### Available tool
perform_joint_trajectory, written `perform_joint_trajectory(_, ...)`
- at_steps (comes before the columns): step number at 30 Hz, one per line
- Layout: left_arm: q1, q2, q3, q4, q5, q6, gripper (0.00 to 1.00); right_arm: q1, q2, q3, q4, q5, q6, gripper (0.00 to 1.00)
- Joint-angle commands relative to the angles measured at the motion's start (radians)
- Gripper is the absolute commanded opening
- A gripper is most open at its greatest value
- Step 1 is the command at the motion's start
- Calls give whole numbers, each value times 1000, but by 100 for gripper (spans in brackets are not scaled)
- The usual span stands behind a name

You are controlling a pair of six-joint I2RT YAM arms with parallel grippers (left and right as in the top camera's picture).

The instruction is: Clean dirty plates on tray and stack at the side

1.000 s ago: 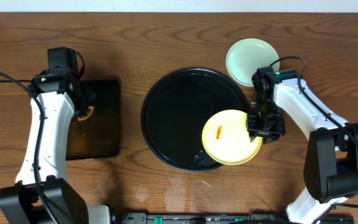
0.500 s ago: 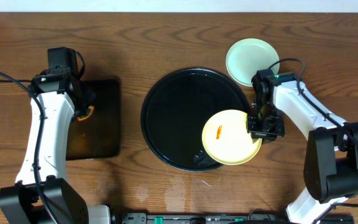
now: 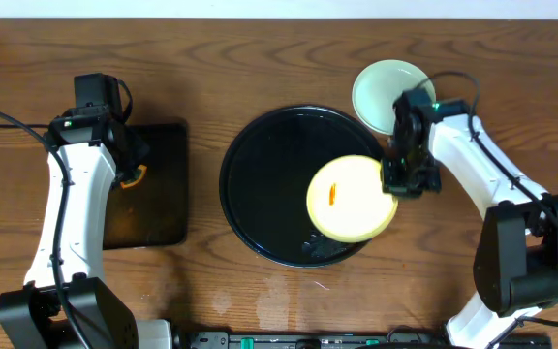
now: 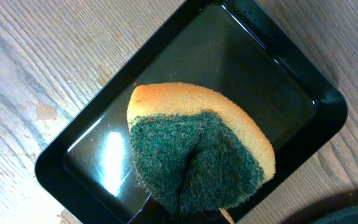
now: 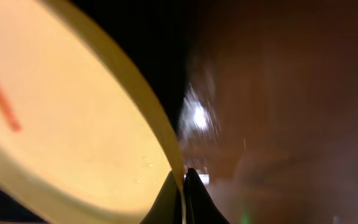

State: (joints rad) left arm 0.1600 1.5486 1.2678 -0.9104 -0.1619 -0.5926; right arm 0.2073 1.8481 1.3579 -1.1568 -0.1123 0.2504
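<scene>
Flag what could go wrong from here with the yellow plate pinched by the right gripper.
1. The right gripper holds the yellow plate only at its rim; the plate may pivot or slip and drop onto the round black tray.
2. Scrubbing the orange smear with the sponge would likely press against that edge grip and could twist the plate loose.
3. The mint plate lies close by the right arm and might get nudged.

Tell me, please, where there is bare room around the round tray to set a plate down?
Free: the left half of the round tray, beside the yellow plate; the table strip between it and the rectangular tray; the wood left of the mint plate. Crowded: the right side, where the right hand grips the yellow plate.
</scene>
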Motion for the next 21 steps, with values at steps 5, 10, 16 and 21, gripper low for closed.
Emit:
perform_joint_trajectory(5, 2, 0, -6, 58, 237, 199, 8, 4, -1, 67, 169, -37, -105, 1)
perform_joint_trajectory(10, -19, 0, -6, 106, 365, 207, 8, 13, 41, 66, 302, -110, -174, 1)
perform_joint_trajectory(16, -111, 0, -6, 182, 465, 206, 8, 70, 157, 66, 380, -151, -177, 1)
perform_joint_trajectory(21, -231, 4, -6, 250, 465, 184, 7, 103, 229, 66, 377, -154, -167, 1)
